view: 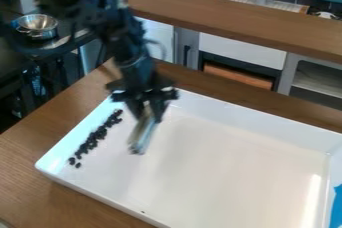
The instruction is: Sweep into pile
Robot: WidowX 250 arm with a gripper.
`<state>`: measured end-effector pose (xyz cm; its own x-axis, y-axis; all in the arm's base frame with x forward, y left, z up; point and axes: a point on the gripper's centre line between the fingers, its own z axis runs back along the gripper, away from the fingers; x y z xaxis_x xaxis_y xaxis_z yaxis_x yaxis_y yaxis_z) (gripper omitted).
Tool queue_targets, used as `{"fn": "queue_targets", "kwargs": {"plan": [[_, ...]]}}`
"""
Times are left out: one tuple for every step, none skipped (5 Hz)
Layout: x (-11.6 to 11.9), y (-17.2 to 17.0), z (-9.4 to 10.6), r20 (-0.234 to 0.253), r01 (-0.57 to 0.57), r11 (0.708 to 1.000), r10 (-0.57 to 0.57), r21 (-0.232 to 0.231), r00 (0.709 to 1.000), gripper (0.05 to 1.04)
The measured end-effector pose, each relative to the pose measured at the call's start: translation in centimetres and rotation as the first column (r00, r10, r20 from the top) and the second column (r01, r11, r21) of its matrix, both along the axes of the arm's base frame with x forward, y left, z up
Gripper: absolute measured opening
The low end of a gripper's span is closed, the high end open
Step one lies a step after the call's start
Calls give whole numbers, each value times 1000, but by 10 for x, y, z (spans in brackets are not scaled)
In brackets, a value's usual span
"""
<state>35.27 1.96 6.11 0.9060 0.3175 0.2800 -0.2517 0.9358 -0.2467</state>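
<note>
Dark pieces (100,133), strung in a line to one side of the gripper (148,114), could be scattered or missed if the pale implement (141,135), clamped between its closed-in fingers, is tilted or pressed unevenly. Beneath the gripper, a white tray (220,172) is supported by a wooden table (27,172); beyond, a metal bowl (38,25) is seen.

A brown wooden table (27,157) with streaked grain carries a large white tray (254,122) with raised, sloping walls. The tray lies flat, turned at a slant, with wood showing along its left side and beyond its far wall. The tray's right side runs out of view.
</note>
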Motion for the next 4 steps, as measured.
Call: {"fn": "queue_targets", "kwargs": {"plan": [[-1,-49,-3,-39,29,1000,-29,1,999,370],[-11,-56,-16,-41,24,999,-22,27,999,370],[-23,-62,-32,-29,46,997,-45,56,999,370],[-29,-60,-41,-8,66,995,-66,75,998,370]]}}
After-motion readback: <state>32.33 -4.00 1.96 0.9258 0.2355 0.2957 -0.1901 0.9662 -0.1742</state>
